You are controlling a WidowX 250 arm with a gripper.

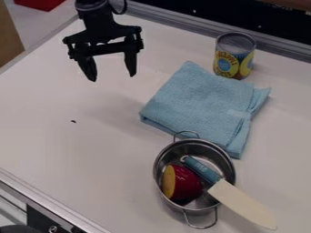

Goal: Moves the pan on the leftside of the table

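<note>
The black gripper [112,76] hangs over the upper left part of the table, open, with nothing between its fingers. Well below and to the right of it, the steel pan [159,171] stands near the bottom of the view, its two wire loop handles at its upper and lower ends. Inside the pan lie a red and yellow object [186,184] and the blue handle of a spatula [248,203], whose cream blade sticks out over the lower right rim. Gripper and pan are far apart.
A folded blue cloth [197,102] lies just above the pan, close to its upper handle. Behind the cloth a can [234,55] stands upright near the table's back edge. The white table [79,150] has a metal-edged border [45,200] at the lower left.
</note>
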